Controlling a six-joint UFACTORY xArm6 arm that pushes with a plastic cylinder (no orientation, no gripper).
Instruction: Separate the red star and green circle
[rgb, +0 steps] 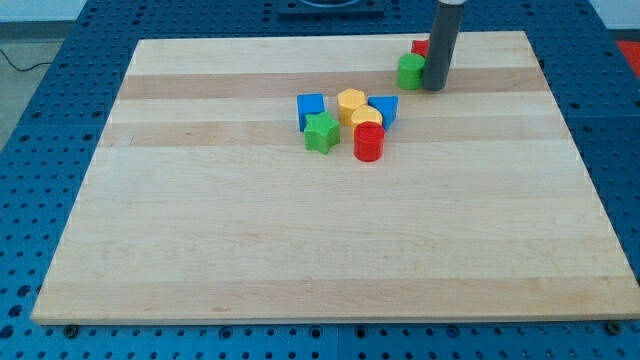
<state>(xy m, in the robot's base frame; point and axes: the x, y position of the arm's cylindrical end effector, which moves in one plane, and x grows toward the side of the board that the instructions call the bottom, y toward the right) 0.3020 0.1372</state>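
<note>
The green circle (409, 71) stands near the view's top right of the wooden board (300, 260). The red star (420, 48) is just behind it, partly hidden by my rod; its left part shows. The two blocks look to be touching or almost so. My tip (433, 87) rests on the board right beside the green circle, on its right, and in front of the red star.
A cluster sits at the board's upper middle: a blue cube (311, 108), a green star (321, 132), a yellow hexagon (351, 103), a yellow cylinder (366, 120), a red cylinder (369, 143) and a blue triangle (385, 108).
</note>
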